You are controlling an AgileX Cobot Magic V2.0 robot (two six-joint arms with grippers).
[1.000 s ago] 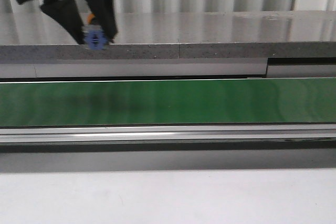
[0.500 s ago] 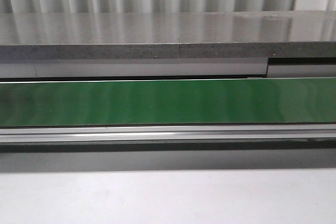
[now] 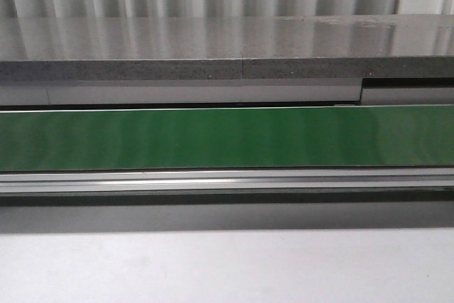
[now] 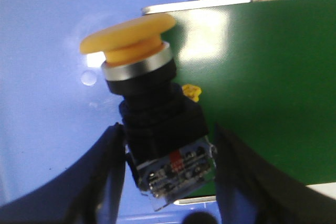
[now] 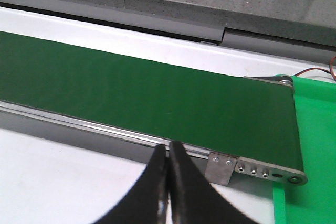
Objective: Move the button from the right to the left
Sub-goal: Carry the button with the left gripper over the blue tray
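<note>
The button sits clamped between the 2 fingers of the left claw, yellow cap pointing away from it; the right claw is pressed together, empty.

Button: glossy plastic cap (collar probably metal).

yellow-orange button cap, green belt

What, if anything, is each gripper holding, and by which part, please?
The left gripper holds the push-button switch by its contact body; the right gripper is shut on nothing.
</note>
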